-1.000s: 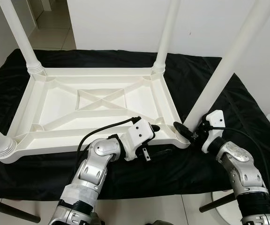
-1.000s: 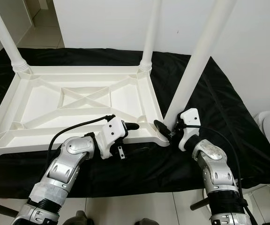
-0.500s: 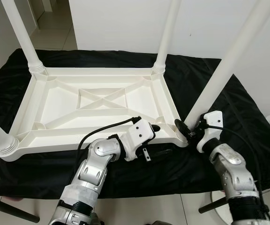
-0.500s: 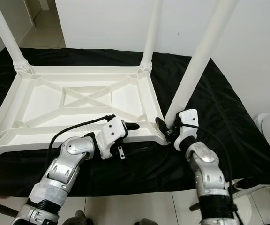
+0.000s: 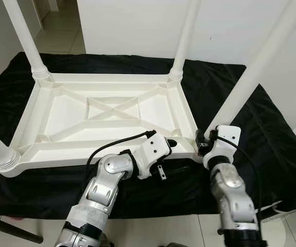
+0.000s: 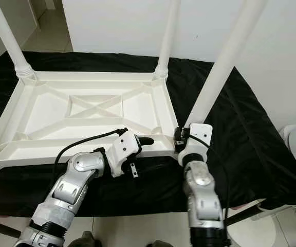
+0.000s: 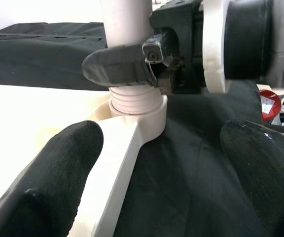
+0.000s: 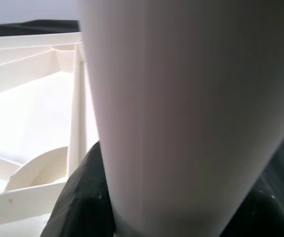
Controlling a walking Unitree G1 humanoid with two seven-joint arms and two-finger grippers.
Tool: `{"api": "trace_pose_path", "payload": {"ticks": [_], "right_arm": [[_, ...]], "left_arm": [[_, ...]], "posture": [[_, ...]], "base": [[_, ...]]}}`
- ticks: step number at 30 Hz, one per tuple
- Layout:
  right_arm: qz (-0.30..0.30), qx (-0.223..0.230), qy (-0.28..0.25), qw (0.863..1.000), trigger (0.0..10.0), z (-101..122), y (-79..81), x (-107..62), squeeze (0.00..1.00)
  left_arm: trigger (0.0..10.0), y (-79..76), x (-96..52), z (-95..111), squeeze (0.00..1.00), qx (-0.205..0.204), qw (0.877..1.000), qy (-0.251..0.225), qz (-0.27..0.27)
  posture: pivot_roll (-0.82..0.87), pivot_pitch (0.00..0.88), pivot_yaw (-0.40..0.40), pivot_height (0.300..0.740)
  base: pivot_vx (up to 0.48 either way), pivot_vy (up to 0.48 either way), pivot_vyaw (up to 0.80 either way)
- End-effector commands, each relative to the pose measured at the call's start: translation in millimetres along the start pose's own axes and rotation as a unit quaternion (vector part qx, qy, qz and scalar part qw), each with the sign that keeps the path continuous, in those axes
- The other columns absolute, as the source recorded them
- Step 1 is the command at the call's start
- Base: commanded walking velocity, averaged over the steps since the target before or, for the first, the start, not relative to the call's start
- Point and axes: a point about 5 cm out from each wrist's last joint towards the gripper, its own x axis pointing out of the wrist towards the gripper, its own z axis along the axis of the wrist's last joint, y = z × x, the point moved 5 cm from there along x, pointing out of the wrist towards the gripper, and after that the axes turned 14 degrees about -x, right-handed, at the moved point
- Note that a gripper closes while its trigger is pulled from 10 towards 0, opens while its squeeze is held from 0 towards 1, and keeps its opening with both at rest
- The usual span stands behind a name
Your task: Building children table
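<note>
Table, upturned on black cloth; fourth leg being seated.

Tabletop (image 5: 102, 110) lies underside up on the cloth (image 5: 240, 103). Right gripper (image 7: 132, 66), fingers pinching the leg (image 5: 251, 77) just above its threaded base at the near corner socket (image 7: 142, 113). Left gripper (image 5: 171, 143), fingers spread, astride the frame edge beside that socket, clamping nothing. Risk: if the leg tilts while turned, its threads may bind, or the unclamped top may slide on the cloth.
</note>
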Motion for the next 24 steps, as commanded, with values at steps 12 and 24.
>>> {"api": "trace_pose_path", "payload": {"ticks": [12, 24], "right_arm": [[-0.025, 0.027, 0.034, 0.999, 10.0, -9.1, 4.2, -10.1, 1.0], [0.112, -0.027, -0.031, 0.993, 10.0, -10.6, -10.3, -18.3, 0.0]], "left_arm": [[10.0, 9.2, 0.2, 1.3, 0.0, -0.001, 0.998, -0.012, 0.053], [10.0, 9.9, 1.3, 3.7, 0.0, 0.002, 0.999, -0.014, 0.051]], "posture": [[0.0, 0.0, -0.068, 0.74], [0.0, 0.0, -0.06, 0.74]], "base": [[0.0, 0.0, 0.0], [0.0, 0.0, 0.0]]}}
